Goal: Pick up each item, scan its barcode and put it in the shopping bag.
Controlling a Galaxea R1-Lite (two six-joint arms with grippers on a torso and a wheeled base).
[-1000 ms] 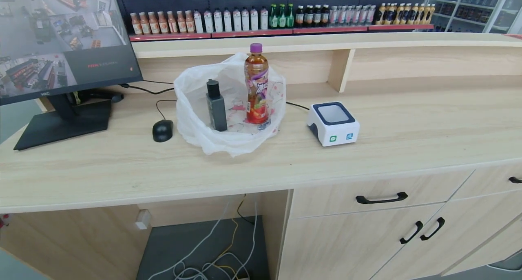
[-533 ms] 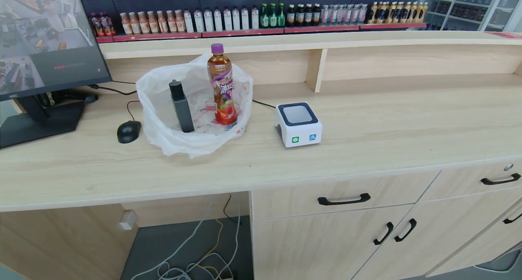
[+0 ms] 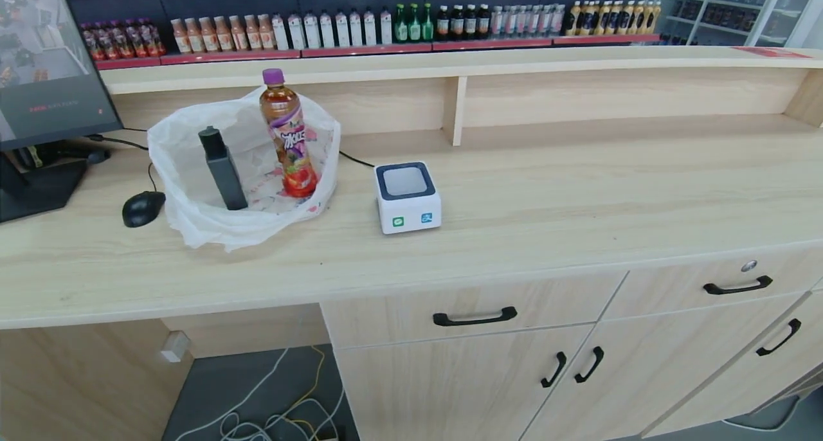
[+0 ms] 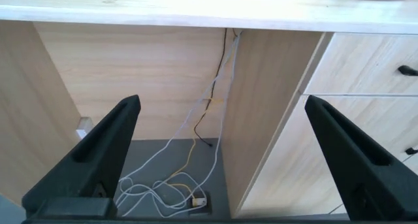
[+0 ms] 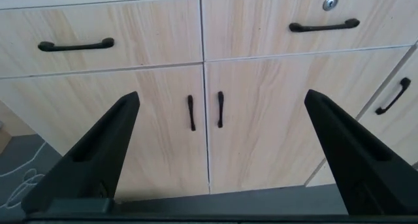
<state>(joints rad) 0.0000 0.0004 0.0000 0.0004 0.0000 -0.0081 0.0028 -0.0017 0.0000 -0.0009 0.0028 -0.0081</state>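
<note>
The wooden counter point(image 3: 578, 197) bears a shopping bag point(image 3: 212, 227), scanner point(image 3: 407, 198), mouse point(image 3: 143, 208) and monitor point(image 3: 38, 94).

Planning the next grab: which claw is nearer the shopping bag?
Left. The left claw hangs below the bag, facing the cable gap; right claw faces the cupboard doors further right.

left tool point(image 4: 222, 101) — jaws spread wide | right tool point(image 5: 222, 96) — jaws spread wide

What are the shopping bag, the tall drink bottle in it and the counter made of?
Shopping bag: thin whitish plastic film, semi-translucent, crumpled and sagging.
Drink bottle: probably clear glossy plastic; the amber drink shows through, with a printed wrap and a purple cap.
Counter: pale wood grain, matte; whether veneer or laminate, I cannot tell.
</note>
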